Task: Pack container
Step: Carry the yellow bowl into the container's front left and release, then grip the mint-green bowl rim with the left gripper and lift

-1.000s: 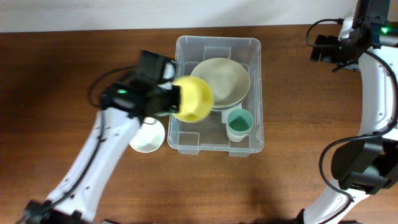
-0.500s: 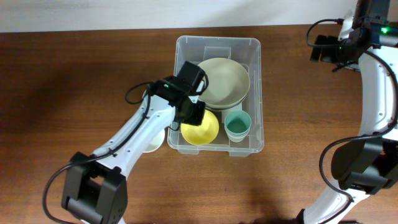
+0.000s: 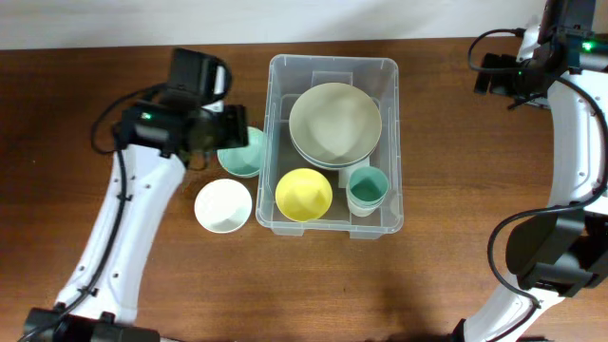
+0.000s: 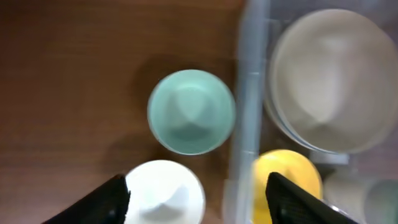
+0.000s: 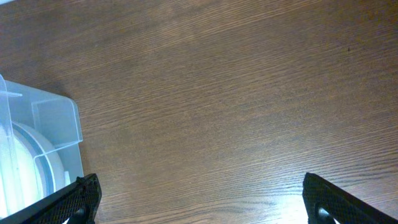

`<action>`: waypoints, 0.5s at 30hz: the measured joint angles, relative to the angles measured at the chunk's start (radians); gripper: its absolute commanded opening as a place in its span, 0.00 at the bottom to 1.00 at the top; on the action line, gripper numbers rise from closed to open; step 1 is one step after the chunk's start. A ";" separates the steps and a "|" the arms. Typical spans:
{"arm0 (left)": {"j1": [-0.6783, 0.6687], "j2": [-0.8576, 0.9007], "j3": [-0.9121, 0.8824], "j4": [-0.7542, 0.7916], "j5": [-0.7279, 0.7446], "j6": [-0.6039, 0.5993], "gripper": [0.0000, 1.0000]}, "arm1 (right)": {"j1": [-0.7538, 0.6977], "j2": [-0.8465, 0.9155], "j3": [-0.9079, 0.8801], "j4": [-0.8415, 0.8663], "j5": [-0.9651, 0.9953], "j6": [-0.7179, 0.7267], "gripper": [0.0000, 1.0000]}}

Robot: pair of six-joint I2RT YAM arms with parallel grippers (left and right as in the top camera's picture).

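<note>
1. The brown wooden worktop (image 3: pixel 456 142) is cut off on every side but the far one in the overhead view.
2. The container (image 3: pixel 332 68) stands at the worktop's centre, towards the far edge. Only one corner of it appears in the right wrist view, and its clear wall is smeared by blur in the left wrist view.
3. A large pale bowl (image 3: pixel 334 123) lies in the far half of the container. A second rim shows beneath it, but how many are stacked cannot be told.
4. The left pincer (image 4: pixel 198 186) is spread wide with nothing gripped, held above the worktop just left of the container. Only its fingertips are seen in the left wrist view.
5. The right pincer (image 5: pixel 199 193) is spread wide over bare worktop and is empty.
6. A yellow bowl (image 3: pixel 304 194) lies in the container's near left corner.
7. A white bowl (image 3: pixel 223 205) stands outside, just left of the container.
8. A teal bowl (image 3: pixel 241 152) stands beside it, partly hidden overhead by the left pincer.
9. A teal cup (image 3: pixel 367 187) stands in the near right corner of the container.
</note>
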 measured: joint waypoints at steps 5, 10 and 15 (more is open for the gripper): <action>0.074 0.036 -0.043 0.030 -0.005 -0.006 0.86 | 0.000 0.000 0.000 0.000 0.000 0.000 0.99; 0.114 0.172 -0.079 0.123 0.005 -0.007 0.86 | 0.000 0.000 0.000 0.000 0.000 0.000 0.99; 0.122 0.341 -0.082 0.201 0.029 -0.008 0.86 | 0.000 0.000 0.000 0.000 0.000 0.000 0.99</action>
